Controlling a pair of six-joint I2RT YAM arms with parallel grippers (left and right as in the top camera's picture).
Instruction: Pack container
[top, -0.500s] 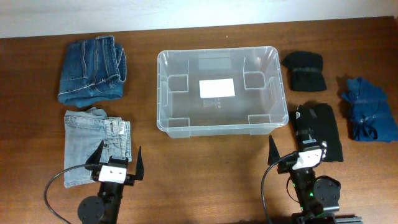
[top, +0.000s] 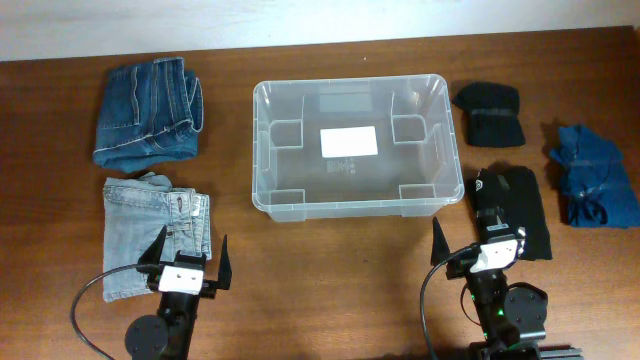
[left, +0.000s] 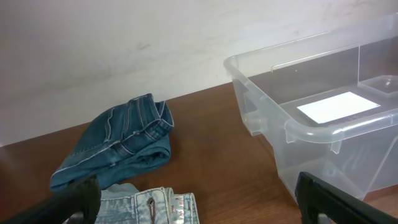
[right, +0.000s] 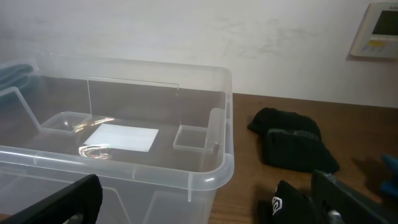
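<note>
Both arms (top: 180, 278) (top: 495, 255) crouch at the table's (top: 330, 270) near edge, jaws wide apart, facing the container (top: 350, 205).

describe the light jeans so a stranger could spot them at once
Find the clear container mid-table; two folded jeans lie to its left. The light jeans are the pair nearer the left gripper, pale washed-out blue where the dark jeans behind them are deep indigo.
</note>
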